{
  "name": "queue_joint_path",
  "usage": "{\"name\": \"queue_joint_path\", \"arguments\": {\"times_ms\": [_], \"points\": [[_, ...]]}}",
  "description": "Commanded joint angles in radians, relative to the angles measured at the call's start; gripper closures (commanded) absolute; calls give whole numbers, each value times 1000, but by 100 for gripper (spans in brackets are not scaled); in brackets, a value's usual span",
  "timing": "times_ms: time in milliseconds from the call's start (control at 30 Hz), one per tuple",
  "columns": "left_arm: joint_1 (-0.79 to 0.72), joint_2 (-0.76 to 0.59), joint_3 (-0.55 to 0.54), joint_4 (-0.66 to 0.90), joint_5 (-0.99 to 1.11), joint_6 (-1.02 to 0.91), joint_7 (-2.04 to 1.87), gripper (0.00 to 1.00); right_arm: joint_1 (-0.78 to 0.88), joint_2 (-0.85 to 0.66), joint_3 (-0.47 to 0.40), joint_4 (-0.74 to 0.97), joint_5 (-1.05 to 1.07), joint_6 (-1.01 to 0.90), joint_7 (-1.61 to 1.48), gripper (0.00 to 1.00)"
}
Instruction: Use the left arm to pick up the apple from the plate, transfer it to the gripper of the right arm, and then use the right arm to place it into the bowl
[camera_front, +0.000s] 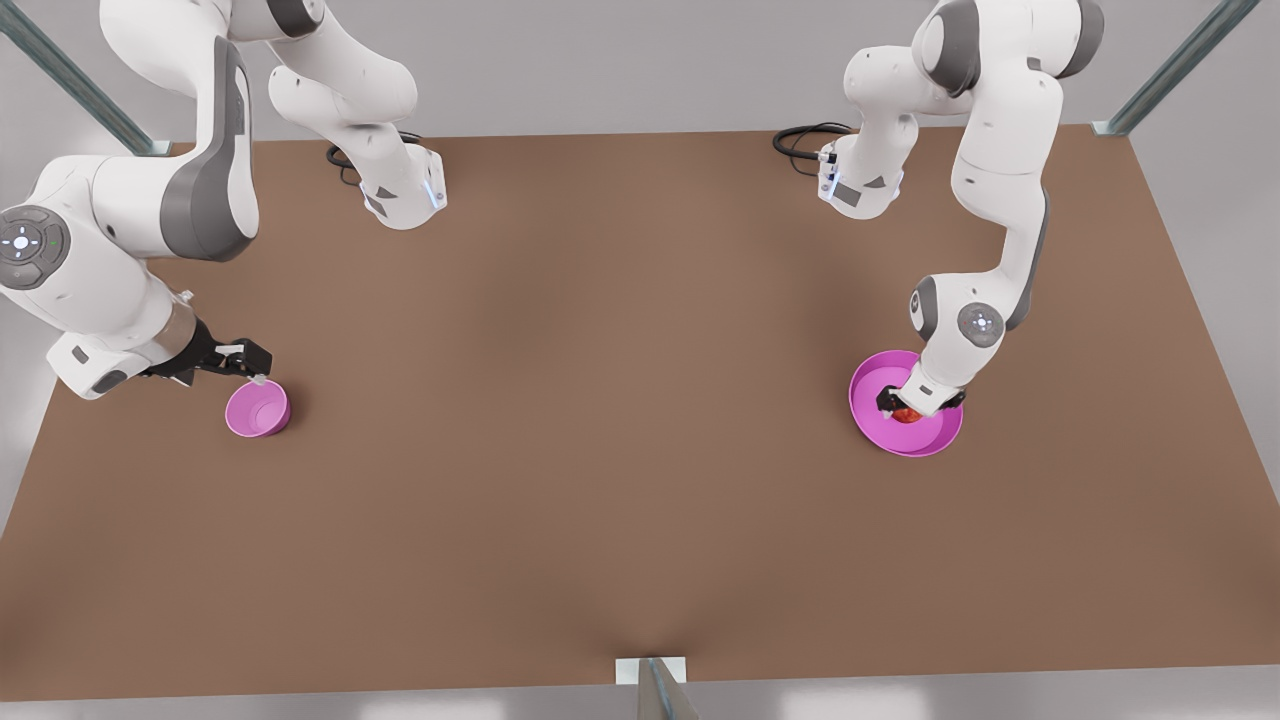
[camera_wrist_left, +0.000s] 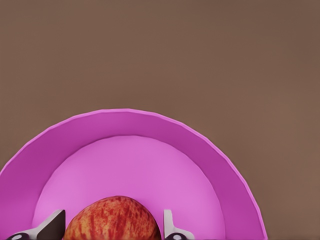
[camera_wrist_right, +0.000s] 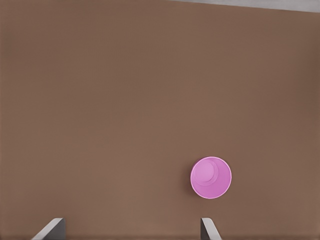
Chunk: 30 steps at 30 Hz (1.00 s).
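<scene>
1. Two fingertips of the left gripper (camera_wrist_left: 113, 227) stand apart on either side of the apple (camera_wrist_left: 114, 220), which sits on the plate (camera_wrist_left: 125, 125); whether they touch it cannot be told. A good grasp would close squarely across its widest part before any lift.
2. Seen from the front, the right gripper (camera_front: 240, 362) waits just beside the bowl (camera_front: 257, 409), well apart from the plate.
3. Its wrist view adds what the front lacks: spread fingertips (camera_wrist_right: 50, 227).

Two glossy white arms, grey joint bands, round button discs, black hand mounts, black base cables (camera_front: 805, 136)
</scene>
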Motion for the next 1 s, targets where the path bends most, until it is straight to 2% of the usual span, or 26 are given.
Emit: {"name": "queue_joint_path", "arguments": {"times_ms": [0, 167, 333, 633, 733, 833, 900, 967], "points": [[0, 3, 0, 0, 1, -1, -5, 4, 0, -1, 0, 0, 1, -1, -2, 0], [2, 3, 0, -8, 1, -1, -5, 4, 0, -1, 0, 0, 1, -1, -2, 0], [2, 3, 0, -8, 1, -2, -5, 23, -2, -1, 0, 0, 1, -1, -2, 0], [0, -4, 2, 3, 1, -8, -3, 26, -2, -1, 0, 0, 1, -1, -3, 0], [0, -14, 0, 69, 1, -34, 0, 27, -2, 0, 0, 0, 1, -1, -2, 0], [0, -80, -44, 271, -24, -382, -3, 27, -2, 0, 0, 0, 1, -1, -2, 0], [0, -93, -133, 411, -211, -579, 1, 27, -2, 0, 0, 0, -1, -1, -2, 0], [3, -93, -247, 474, -360, -611, 4, 27, -2, 0, 0, 0, -1, -1, -2, 0]]}}
